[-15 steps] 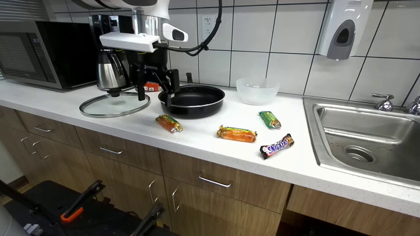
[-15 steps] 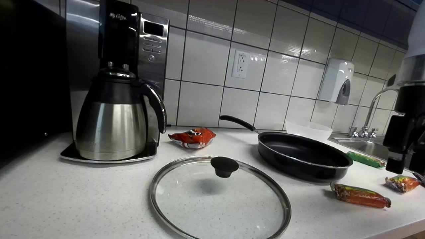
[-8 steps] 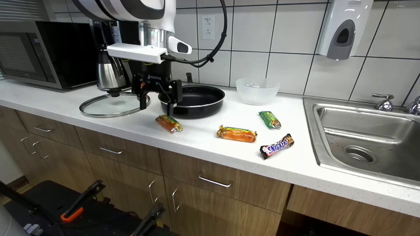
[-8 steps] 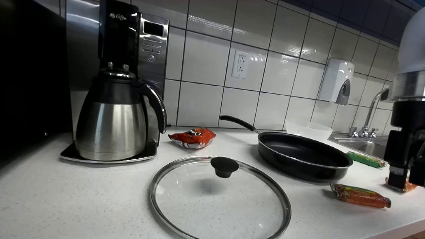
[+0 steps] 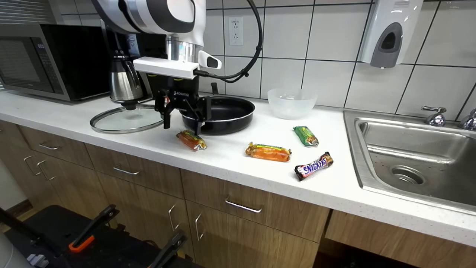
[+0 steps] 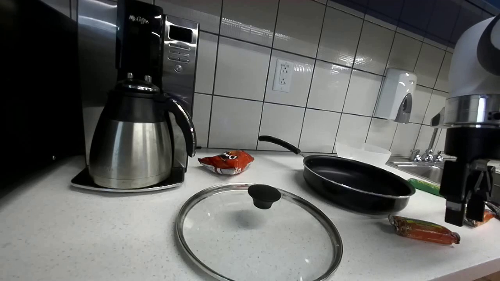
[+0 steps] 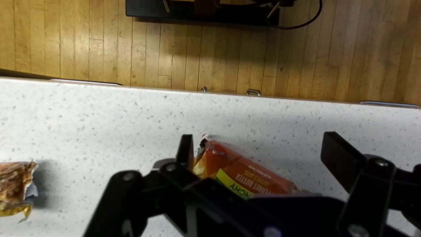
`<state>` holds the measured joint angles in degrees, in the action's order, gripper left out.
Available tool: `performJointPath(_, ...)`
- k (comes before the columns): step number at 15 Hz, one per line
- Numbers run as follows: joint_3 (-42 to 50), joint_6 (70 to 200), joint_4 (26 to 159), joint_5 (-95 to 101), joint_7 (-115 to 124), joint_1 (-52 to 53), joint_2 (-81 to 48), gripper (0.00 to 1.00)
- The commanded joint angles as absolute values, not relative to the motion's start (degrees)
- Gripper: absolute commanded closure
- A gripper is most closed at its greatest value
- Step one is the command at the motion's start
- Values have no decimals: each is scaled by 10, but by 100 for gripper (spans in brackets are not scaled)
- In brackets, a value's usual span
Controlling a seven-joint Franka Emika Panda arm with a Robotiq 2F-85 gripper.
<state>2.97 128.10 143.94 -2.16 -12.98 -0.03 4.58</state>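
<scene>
My gripper (image 5: 182, 127) stands open above the counter, its fingers wide apart and nothing gripped. Beneath it lies an orange-wrapped peanut butter granola bar (image 7: 236, 171), set at a slant. In the wrist view one end of this bar shows close beside one finger (image 7: 186, 148), and the gripper's body hides its lower part. Both exterior views show the same bar (image 6: 425, 230) flat on the counter, in front of the black frying pan (image 5: 230, 109). A second orange-wrapped bar (image 5: 269, 152) rests farther along, near a green-wrapped bar (image 5: 306, 135) and a Snickers bar (image 5: 314, 166).
The glass lid (image 6: 242, 249) with a black knob lies beside the pan. Behind are a red snack bag (image 6: 228, 162), a steel carafe (image 6: 133, 152) and a translucent bowl (image 5: 292, 106). A sink (image 5: 355, 156) and a microwave (image 5: 22, 63) flank the counter.
The open gripper has come down toward the counter. It has shifted down in an exterior view where the whole arm end shows, nearer the orange bar by the pan. The objects have stayed put.
</scene>
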Motion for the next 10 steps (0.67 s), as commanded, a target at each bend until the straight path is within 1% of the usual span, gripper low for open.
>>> performJointPath(1,26,1268,1404,-10,-167,-2,14,0)
performJointPath(10,17,1275,1383,-4,-223,-3,-24,0)
